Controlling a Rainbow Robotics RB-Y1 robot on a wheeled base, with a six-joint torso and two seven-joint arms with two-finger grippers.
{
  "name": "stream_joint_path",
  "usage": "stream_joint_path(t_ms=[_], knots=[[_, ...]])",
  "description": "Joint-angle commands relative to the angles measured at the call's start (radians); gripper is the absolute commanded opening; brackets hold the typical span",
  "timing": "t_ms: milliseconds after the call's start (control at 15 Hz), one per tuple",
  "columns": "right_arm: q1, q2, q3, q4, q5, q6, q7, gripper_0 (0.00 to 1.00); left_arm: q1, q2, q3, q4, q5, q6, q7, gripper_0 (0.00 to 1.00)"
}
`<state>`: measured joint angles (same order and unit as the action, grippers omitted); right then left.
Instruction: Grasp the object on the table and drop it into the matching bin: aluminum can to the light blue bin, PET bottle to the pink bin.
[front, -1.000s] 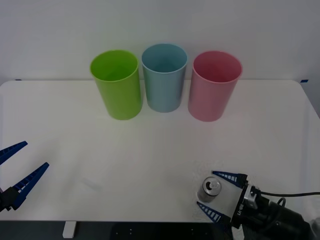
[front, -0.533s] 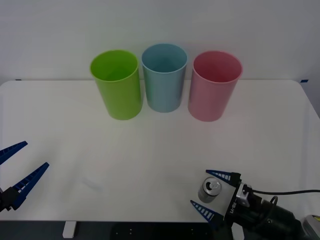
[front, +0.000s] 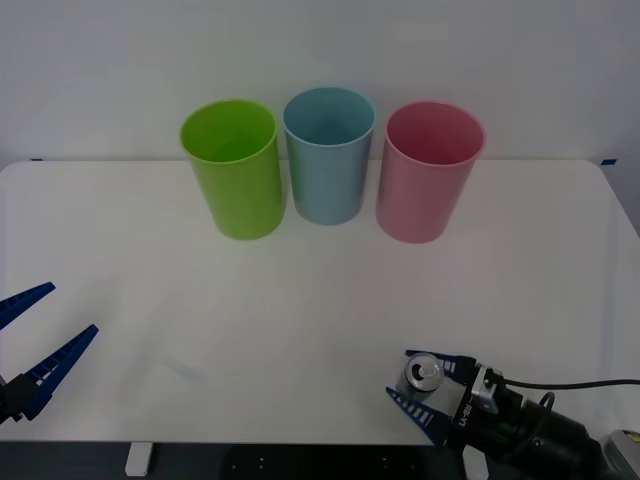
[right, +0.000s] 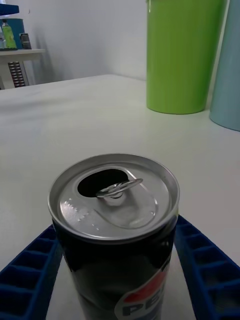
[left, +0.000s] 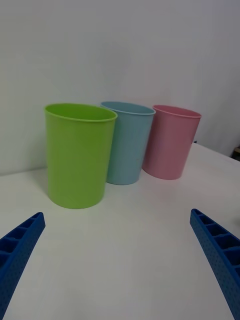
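Note:
The aluminum can (front: 422, 377) stands upright on the white table (front: 330, 290) near its front edge, right of centre; its pull-tab top (right: 116, 194) faces up. My right gripper (front: 401, 375) is shut on the aluminum can, one blue finger (right: 30, 270) pressed against each side. At the back of the table the light blue bin (front: 328, 160) stands in the middle of a row, with the pink bin (front: 428, 175) to its right. My left gripper (front: 30, 345) rests open at the front left, nothing between its fingers.
A lime green bin (front: 235, 170) stands left of the light blue bin, close beside it. The table's front edge lies just under the right gripper. A black cable (front: 580, 384) trails from the right wrist.
The right gripper's fingers have closed inward onto the can. The left arm has not moved.

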<state>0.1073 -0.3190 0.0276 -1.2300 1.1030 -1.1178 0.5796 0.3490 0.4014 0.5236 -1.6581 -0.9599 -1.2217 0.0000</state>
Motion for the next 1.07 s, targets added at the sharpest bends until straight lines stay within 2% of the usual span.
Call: stream_joint_path(t_ms=[67, 733, 1067], knots=[[-0.001, 0.001, 0.000, 0.000, 0.000, -0.001, 0.000, 0.00, 0.000, 0.000, 0.000, 0.000, 0.000, 0.000, 0.000, 1.00], [-0.005, 0.000, -0.021, -0.037, -0.018, 0.001, -0.035, 0.00, 0.000, 0.000, 0.000, 0.000, 0.000, 0.000, 0.000, 1.00], [0.011, 0.000, -0.060, -0.138, -0.018, -0.001, -0.185, 0.00, 0.000, 0.000, 0.000, 0.000, 0.000, 0.000, 0.000, 1.00]])
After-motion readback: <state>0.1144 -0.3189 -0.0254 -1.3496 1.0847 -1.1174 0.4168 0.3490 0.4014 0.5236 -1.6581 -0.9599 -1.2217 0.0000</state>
